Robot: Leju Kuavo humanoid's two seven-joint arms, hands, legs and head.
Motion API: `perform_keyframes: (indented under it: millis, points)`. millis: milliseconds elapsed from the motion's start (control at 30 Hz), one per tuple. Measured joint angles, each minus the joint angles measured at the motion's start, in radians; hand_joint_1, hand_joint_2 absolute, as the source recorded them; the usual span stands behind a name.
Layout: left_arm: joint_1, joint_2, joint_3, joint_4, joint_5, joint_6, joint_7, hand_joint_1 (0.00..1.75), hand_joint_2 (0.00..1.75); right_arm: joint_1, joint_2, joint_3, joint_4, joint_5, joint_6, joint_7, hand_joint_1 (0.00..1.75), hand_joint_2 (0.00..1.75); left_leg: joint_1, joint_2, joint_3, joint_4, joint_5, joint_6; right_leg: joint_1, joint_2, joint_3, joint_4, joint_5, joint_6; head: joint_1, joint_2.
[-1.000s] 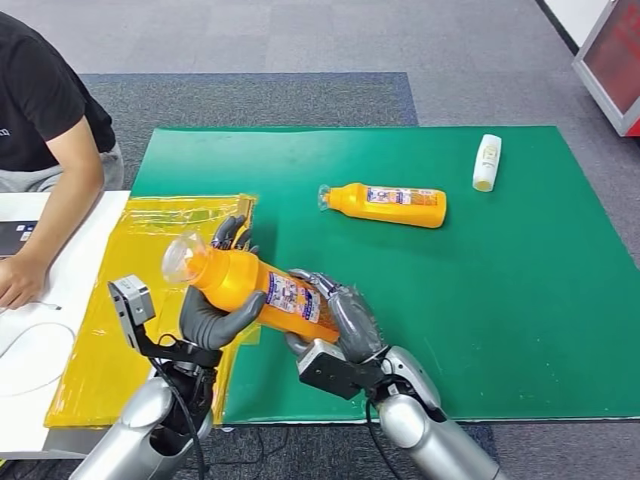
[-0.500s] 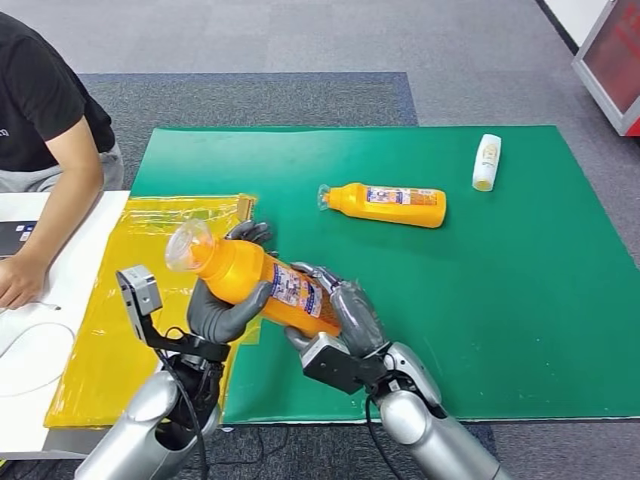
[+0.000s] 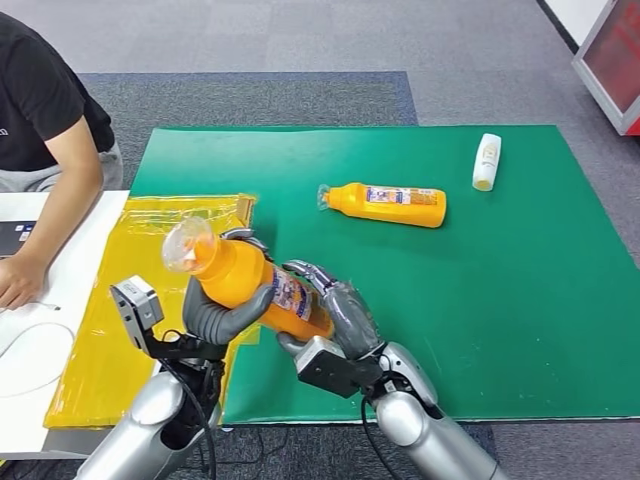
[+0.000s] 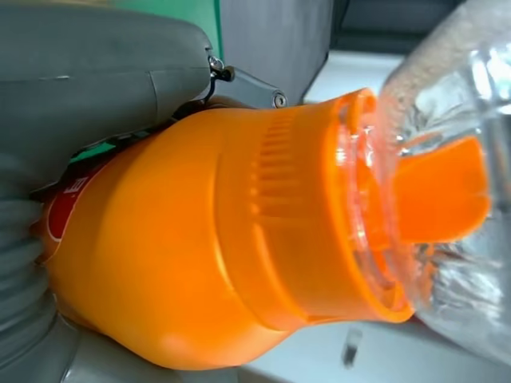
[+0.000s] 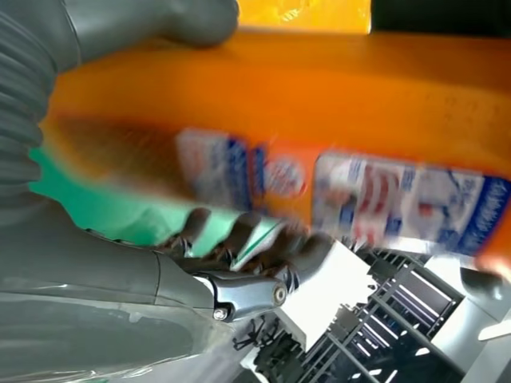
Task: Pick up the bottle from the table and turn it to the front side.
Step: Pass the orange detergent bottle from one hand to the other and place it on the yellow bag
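Note:
An orange bottle (image 3: pixel 245 283) with a clear cap (image 3: pixel 185 246) hangs tilted above the seam between the yellow sheet and the green mat (image 3: pixel 513 300), cap end up and toward the left. My left hand (image 3: pixel 219 312) grips its upper body from below, thumb (image 4: pixel 102 72) over the shoulder of the orange bottle (image 4: pixel 180 247). My right hand (image 3: pixel 341 316) is open around the base end, its thumb (image 5: pixel 151 24) on one side of the orange bottle (image 5: pixel 338 96) and fingers (image 5: pixel 241 239) on the other. The blue and white label (image 3: pixel 290 293) faces partly up.
A second orange bottle (image 3: pixel 389 205) lies on its side mid-mat, and a small white bottle (image 3: pixel 487 162) lies at the far right. A yellow sheet (image 3: pixel 113 320) covers the left. A person (image 3: pixel 45 120) sits at the far left, forearm on a white table (image 3: pixel 30 400).
The held bottle has turned about its long axis, so less of the label shows. Its cap end has risen slightly, and my left hand has shifted its grip around the body.

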Motion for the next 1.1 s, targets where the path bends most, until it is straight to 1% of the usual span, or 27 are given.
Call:
perform_keyframes:
  millis: [267,467,567,733,1100]
  points:
    - [0.010,0.031,0.030,0.000,-0.142,0.077,-0.006,1.75,1.75,0.025,0.001,-0.012,0.002,-0.026,-0.015,-0.014,0.00,1.75,0.000,0.000,0.000,0.000,0.000,0.000,0.000,0.000,0.000,0.000,0.000,0.000,0.000,0.000]
    - [0.008,0.054,0.060,-0.003,-0.333,0.167,0.010,1.75,1.75,0.036,0.010,-0.025,0.013,-0.034,-0.018,-0.017,0.00,1.75,0.000,0.000,0.000,0.000,0.000,0.000,0.000,0.000,0.000,0.000,0.000,0.000,0.000,0.000]
    - [0.005,0.072,0.067,-0.008,-0.452,0.185,0.046,1.75,1.75,0.044,0.012,-0.033,0.017,-0.035,-0.017,-0.018,0.00,1.75,0.000,0.000,0.000,0.000,0.000,0.000,0.000,0.000,-0.001,0.000,0.000,0.000,0.000,0.000]
    - [0.002,0.099,0.071,-0.013,-0.617,0.186,0.114,1.75,1.75,0.057,0.016,-0.055,0.020,-0.035,-0.011,-0.021,0.00,1.75,0.000,0.000,0.000,0.000,0.000,0.000,0.000,0.000,-0.001,0.000,0.000,0.000,0.000,0.000]
    - [0.016,0.141,0.072,-0.013,-0.931,0.158,0.271,1.75,1.75,0.106,0.031,-0.116,0.019,-0.019,0.009,-0.007,0.00,1.75,0.000,0.000,-0.001,0.000,0.000,0.000,0.000,0.000,-0.001,0.000,0.000,0.000,0.000,0.000]
